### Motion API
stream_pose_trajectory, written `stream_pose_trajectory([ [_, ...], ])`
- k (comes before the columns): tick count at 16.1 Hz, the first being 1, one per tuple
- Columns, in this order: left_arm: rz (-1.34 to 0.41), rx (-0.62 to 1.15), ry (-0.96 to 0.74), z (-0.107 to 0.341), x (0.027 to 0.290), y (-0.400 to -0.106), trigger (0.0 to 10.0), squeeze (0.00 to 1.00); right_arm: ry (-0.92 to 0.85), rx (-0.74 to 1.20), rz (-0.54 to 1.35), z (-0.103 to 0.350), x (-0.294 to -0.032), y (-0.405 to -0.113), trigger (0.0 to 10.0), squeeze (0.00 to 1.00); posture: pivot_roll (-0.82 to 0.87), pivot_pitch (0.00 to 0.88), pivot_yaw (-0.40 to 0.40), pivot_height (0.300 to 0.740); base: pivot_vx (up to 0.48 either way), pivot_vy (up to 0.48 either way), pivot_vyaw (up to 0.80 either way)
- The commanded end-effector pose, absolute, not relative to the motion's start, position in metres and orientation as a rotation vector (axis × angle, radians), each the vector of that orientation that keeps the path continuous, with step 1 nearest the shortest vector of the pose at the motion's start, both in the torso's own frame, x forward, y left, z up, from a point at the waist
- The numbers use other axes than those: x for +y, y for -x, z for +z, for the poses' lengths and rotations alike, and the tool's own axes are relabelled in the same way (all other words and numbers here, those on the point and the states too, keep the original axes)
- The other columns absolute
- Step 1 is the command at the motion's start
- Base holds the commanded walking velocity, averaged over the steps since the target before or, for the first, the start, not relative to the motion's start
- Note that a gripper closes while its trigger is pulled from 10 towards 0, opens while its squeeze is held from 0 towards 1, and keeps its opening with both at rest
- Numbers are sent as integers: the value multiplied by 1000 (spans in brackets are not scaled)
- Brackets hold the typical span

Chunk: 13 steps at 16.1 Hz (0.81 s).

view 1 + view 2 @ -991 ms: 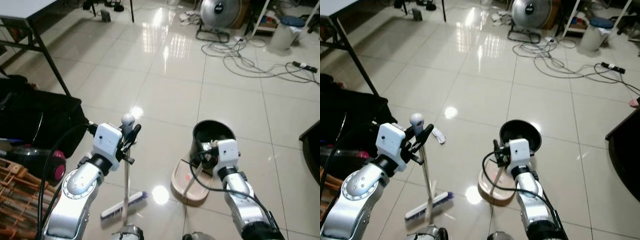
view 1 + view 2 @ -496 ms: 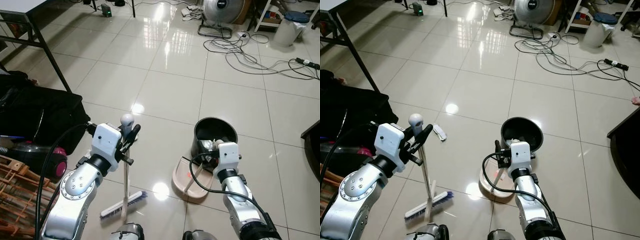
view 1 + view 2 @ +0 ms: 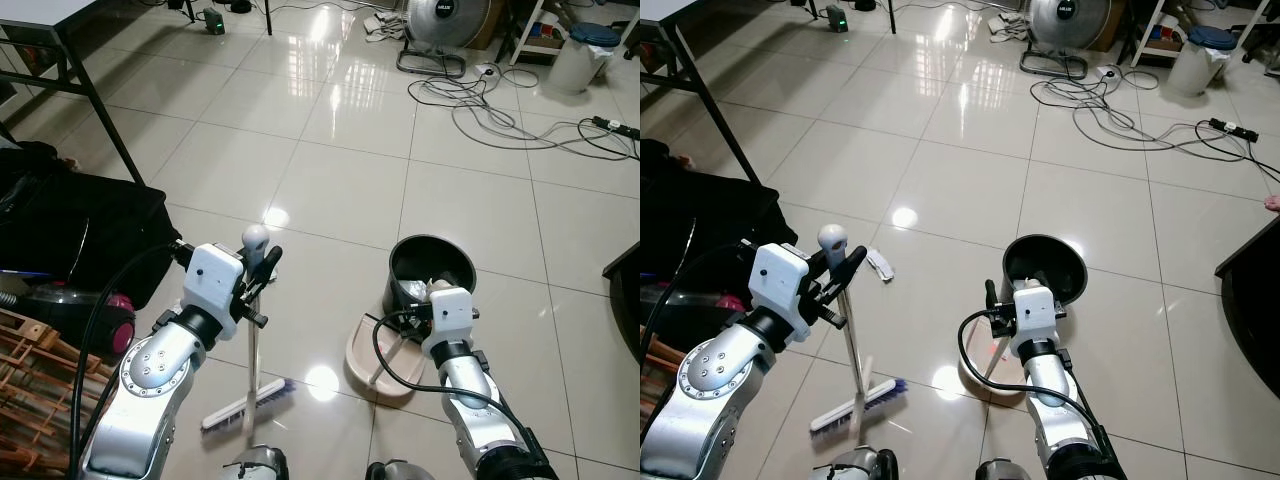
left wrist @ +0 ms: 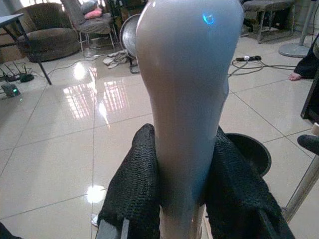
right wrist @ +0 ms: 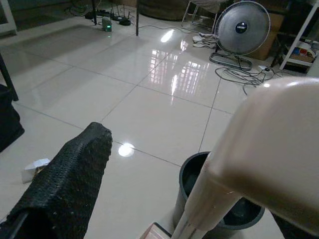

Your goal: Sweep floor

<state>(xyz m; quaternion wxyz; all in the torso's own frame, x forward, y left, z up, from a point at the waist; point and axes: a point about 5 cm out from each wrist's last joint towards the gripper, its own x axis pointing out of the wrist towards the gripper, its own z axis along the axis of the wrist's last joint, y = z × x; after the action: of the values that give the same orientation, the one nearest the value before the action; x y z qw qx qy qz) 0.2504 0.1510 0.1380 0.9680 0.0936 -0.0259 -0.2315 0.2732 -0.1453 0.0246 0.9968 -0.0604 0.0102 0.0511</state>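
Broadly, glossy tiled floor (image 3: 330, 170) across the scene, with ceiling lights mirrored in it. Black bag (image 3: 70, 235) at the robot's left, beside the dark-legged worktop (image 3: 60, 25). Standing fan (image 3: 443, 25) at the far end, with a tangle of cables (image 3: 500, 120) spread over the tiles near it and a white bin (image 3: 580, 55) further to the right.

Nearer the robot, black round bucket (image 3: 430, 270) standing on the floor, directly behind the beige dustpan (image 3: 380, 360), both before the right arm. Dustpan's pale handle (image 5: 249, 154) rising up to the right pincer (image 3: 1025, 305); one black finger (image 5: 70, 179) seen apart from the handle on one side; whether the right pincer is clamped on the handle cannot be told.

Broom (image 3: 250, 395) upright before the left arm, its purple-bristled head resting on the floor left of the dustpan and well apart from it. Left pincer (image 3: 262, 272) pinching the broom's pale stick just under its rounded knob (image 4: 187, 74), black fingers (image 4: 134, 194) pressed against both sides of the stick.

Small white scrap (image 3: 878, 265) lying on the tiles beyond the broom, left of the bucket.
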Motion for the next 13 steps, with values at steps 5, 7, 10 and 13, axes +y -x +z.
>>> stream_pose_trajectory([
  [5, -483, -94, -194, 147, 147, -252, 10000, 0, 122, 35, 74, 20, -150, -270, 3569, 0, 143, 121, 16, 740, 0, 0, 0],
  [7, -483, -94, -193, 146, 149, -251, 10000, 0, 118, 33, 74, 20, -150, -270, 0, 0, 142, 123, 16, 740, 0, 0, 0],
  [10, -485, -92, -193, 145, 151, -250, 10000, 0, 114, 32, 76, 19, -149, -269, 0, 0, 142, 126, 17, 740, 0, 0, 0],
  [13, -486, -92, -192, 145, 150, -250, 10000, 0, 113, 31, 76, 19, -151, -269, 0, 0, 140, 127, 17, 740, 0, 0, 0],
])
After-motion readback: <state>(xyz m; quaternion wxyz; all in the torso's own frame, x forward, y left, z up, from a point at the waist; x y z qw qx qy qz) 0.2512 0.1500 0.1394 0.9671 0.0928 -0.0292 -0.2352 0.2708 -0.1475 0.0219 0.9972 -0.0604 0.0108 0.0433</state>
